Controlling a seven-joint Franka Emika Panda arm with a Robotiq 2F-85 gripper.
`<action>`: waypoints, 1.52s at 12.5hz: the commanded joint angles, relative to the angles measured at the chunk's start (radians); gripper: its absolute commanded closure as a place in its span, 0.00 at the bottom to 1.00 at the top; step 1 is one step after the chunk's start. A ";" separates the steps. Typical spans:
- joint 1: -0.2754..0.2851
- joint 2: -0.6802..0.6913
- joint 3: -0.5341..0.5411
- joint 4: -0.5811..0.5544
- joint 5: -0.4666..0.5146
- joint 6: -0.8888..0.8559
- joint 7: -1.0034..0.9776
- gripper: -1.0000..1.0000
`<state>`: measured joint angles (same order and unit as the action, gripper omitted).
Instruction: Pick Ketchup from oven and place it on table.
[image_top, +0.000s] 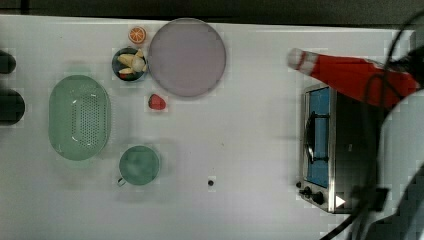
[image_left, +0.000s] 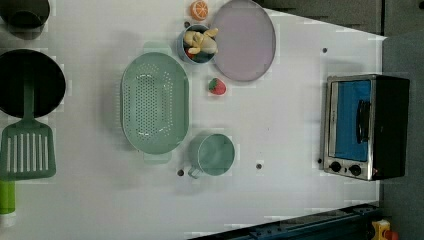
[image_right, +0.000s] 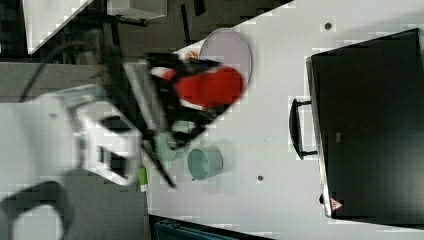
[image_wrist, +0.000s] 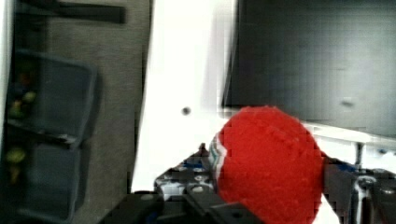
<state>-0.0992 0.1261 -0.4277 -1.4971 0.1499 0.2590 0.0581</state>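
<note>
One ketchup bottle (image_top: 350, 75) is off the counter (image_top: 250, 125), carried by the claw (image_wrist: 266, 196). In the top view it lies tilted in the air past the oven's upper corner, white cap (image_top: 299, 59) toward the top view's left, red body running back to the arm at the top view's right edge. In the wrist view the round red base of the bottle sits between the dark fingers (image_wrist: 187, 186), which are closed on its body; contact on the far side is blurred, so I take the grip as two-sided but cannot confirm it.

One oven (image_left: 365, 127) stands on the counter at the left view's right, blue glass door shut, one black handle (image_left: 362, 120) across it, and two knobs (image_left: 345, 167) legible in the left view.

Count of the other items on the counter, left view:
- one pale purple plate (image_left: 245, 40)
- one green colander (image_left: 155, 110)
- one green mug (image_left: 215, 155)
- one small bowl (image_left: 200, 45) holding yellowish pieces
- one orange slice (image_left: 199, 10)
- one strawberry (image_left: 216, 86)
- one green slotted spatula (image_left: 27, 145)
- two dark round vessels at the left view's left edge, one large (image_left: 30, 82), one smaller (image_left: 25, 15).

All stand well apart from the oven.
</note>
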 joint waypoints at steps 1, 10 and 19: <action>0.094 0.051 0.120 -0.041 0.008 -0.071 -0.037 0.37; 0.171 0.052 0.290 -0.462 -0.102 0.251 -0.035 0.37; 0.189 0.170 0.291 -0.760 -0.126 0.630 -0.014 0.37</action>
<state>0.0784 0.2832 -0.1283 -2.2617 0.0096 0.8706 0.0578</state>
